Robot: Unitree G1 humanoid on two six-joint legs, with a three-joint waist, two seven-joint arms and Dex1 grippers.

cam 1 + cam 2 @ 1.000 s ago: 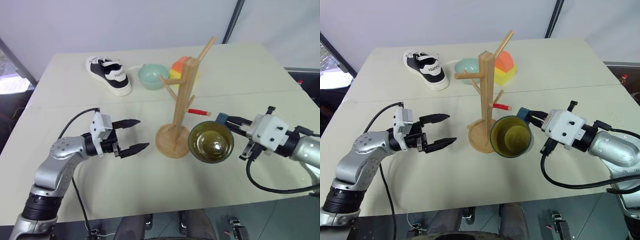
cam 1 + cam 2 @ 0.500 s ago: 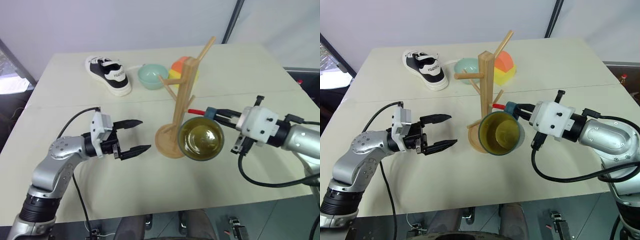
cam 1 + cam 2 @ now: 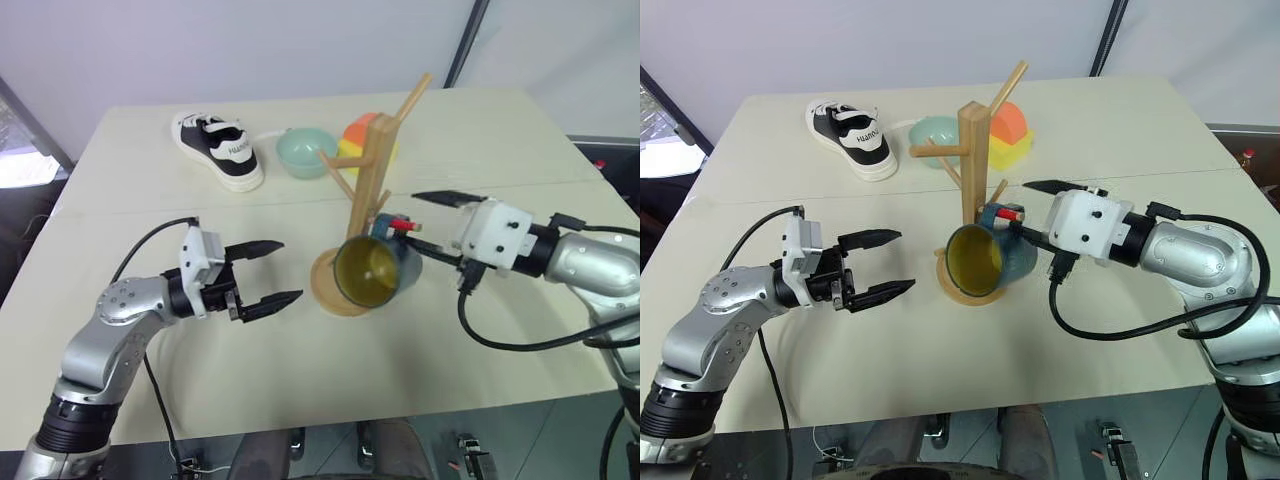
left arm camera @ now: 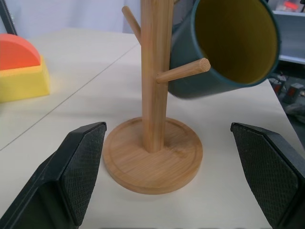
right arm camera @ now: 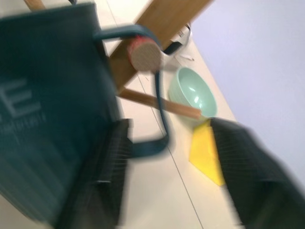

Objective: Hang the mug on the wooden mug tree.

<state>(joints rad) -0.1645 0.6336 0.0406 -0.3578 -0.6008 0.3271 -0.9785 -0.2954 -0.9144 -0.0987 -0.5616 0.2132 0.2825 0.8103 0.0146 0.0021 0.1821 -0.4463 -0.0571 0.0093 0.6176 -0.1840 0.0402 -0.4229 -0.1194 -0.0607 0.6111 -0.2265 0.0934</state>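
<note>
Left of the wooden mug tree (image 3: 365,215), the left gripper (image 3: 272,273) holds its fingers wide apart, empty. The mug (image 3: 374,272) hangs by its handle on a red-tipped peg (image 3: 402,224). Right gripper (image 3: 428,227) beside it: fingers spread, gripping nothing.

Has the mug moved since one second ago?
Yes. The mug went from beside the wooden mug tree, on its right, leftward onto a red-tipped peg, now hanging over the base.
</note>
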